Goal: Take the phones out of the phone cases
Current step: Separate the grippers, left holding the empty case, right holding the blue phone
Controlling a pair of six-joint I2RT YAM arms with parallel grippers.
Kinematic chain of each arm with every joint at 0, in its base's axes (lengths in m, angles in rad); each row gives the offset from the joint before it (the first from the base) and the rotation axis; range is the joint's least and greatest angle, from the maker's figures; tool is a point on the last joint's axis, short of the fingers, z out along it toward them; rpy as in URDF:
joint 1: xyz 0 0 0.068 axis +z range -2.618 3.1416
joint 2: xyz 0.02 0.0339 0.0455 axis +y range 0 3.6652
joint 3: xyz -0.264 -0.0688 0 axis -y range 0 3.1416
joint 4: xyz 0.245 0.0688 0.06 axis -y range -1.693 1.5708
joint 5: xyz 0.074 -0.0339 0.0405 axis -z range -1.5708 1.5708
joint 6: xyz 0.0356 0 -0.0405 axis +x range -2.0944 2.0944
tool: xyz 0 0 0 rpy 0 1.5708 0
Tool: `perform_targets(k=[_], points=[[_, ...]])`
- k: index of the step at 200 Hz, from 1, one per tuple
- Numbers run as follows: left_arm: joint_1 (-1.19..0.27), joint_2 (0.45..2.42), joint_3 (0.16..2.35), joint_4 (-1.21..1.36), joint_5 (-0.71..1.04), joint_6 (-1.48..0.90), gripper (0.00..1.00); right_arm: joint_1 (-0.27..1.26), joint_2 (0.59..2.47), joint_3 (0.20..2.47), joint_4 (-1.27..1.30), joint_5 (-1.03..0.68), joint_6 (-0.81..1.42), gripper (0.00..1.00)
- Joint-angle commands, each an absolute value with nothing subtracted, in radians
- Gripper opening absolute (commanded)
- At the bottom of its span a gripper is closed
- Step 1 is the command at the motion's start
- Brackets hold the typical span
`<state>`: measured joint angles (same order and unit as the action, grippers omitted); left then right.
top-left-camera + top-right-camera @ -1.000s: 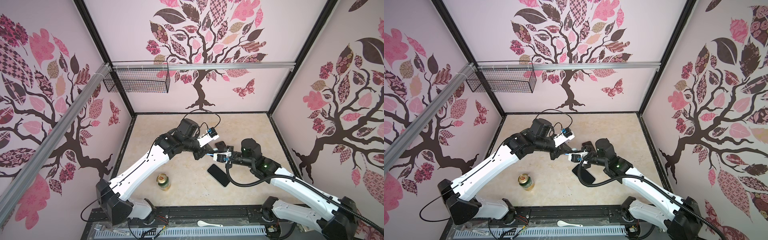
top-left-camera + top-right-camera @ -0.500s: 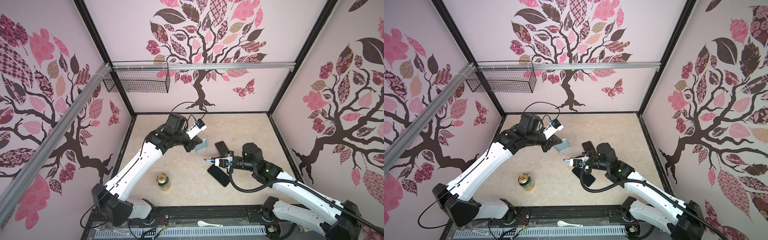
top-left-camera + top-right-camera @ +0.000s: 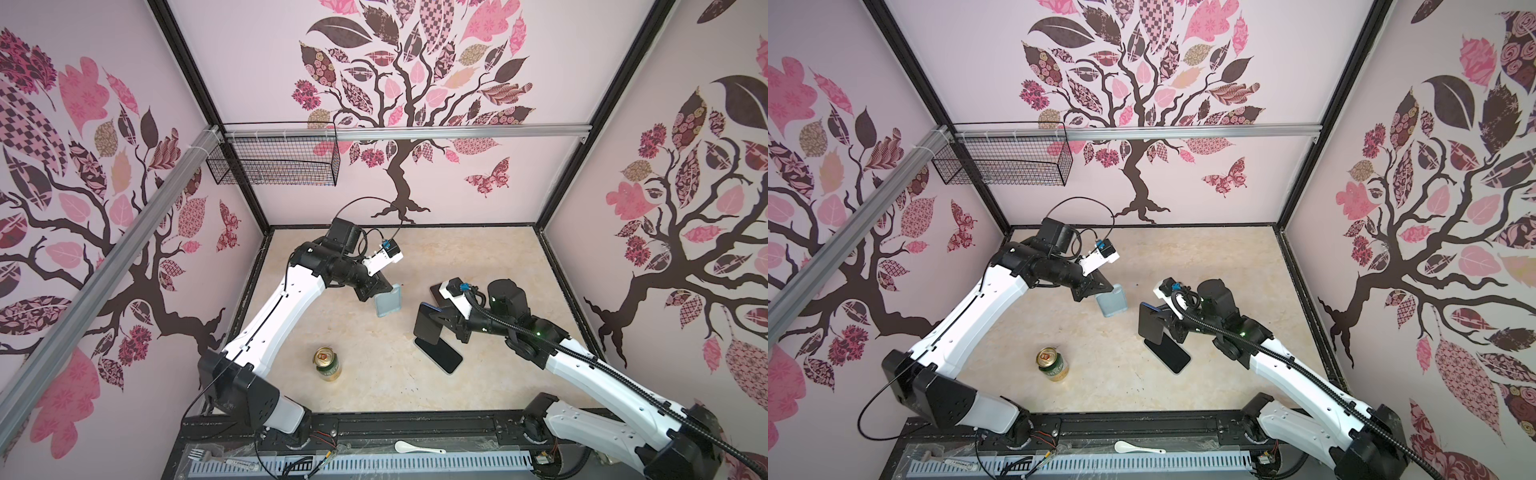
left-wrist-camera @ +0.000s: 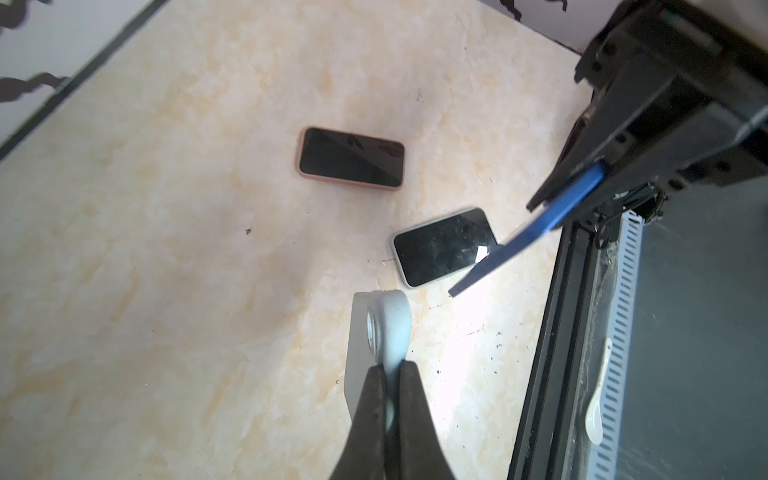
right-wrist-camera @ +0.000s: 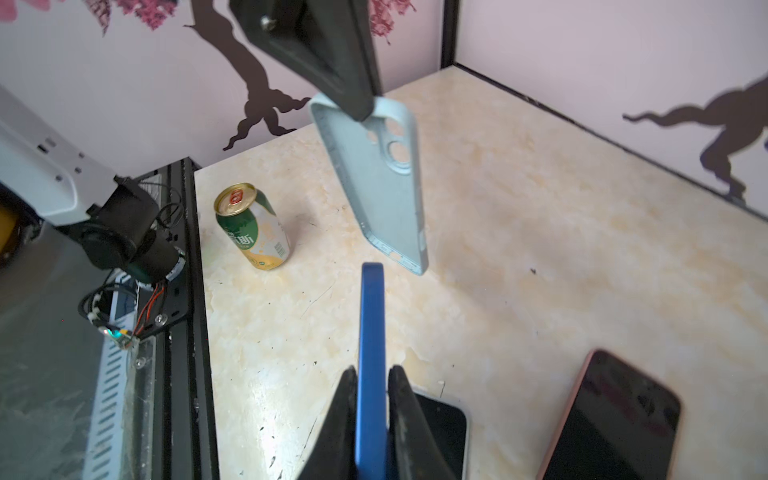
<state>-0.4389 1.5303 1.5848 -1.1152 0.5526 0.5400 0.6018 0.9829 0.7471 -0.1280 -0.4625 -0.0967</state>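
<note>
Left pincer (image 4: pixel 388 374) was found clenched on the pale blue phone case (image 5: pixel 382 183), gripped at the camera-cutout end. The case was seen to be empty, its hollow turned toward the right arm and its long axis hanging steeply down toward the worktop (image 3: pixel 478 266). Its lower end did not touch the worktop.

Right pincer (image 5: pixel 372 382) was found clamped on the blue phone (image 5: pixel 371 316), pinched across its thickness near one short end, with the long axis hanging down, across the jaws' direction. In both top views the phone was held to the right of the case, the two well apart with bare worktop between them.

Separation was therefore judged complete; only setting-down was judged to remain.

Governing relation noted: a white-edged phone (image 3: pixel 440 355) lay flat beneath the right pincer, and a pink-cased phone (image 4: pixel 351 158) lay near it, farther toward the back wall. Free worktop was seen toward the middle, on the case side. A can (image 3: pixel 327 365) stood nearer the left arm's base, apart from both held items.
</note>
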Motion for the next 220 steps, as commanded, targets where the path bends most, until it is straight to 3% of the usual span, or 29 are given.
perform_targets(k=[1,64,151,208,220], points=[[-0.437,1.603,1.651,-1.222,0.589,0.639,0.0,0.573,0.971,0.78,-0.161,-0.375,0.113,0.0],[-0.342,1.752,1.727,-1.269,0.709,0.732,0.0,0.571,0.882,0.698,-0.097,-0.256,0.312,0.0],[-0.295,1.98,1.898,-1.317,0.756,0.813,0.0,0.571,0.894,0.693,-0.126,-0.248,0.256,0.0],[-0.296,2.089,2.005,-1.313,0.679,0.842,0.0,0.571,0.877,0.656,-0.129,-0.249,0.246,0.0],[-0.295,2.108,2.025,-1.307,0.671,0.839,0.07,0.571,0.877,0.658,-0.139,-0.254,0.243,0.0]])
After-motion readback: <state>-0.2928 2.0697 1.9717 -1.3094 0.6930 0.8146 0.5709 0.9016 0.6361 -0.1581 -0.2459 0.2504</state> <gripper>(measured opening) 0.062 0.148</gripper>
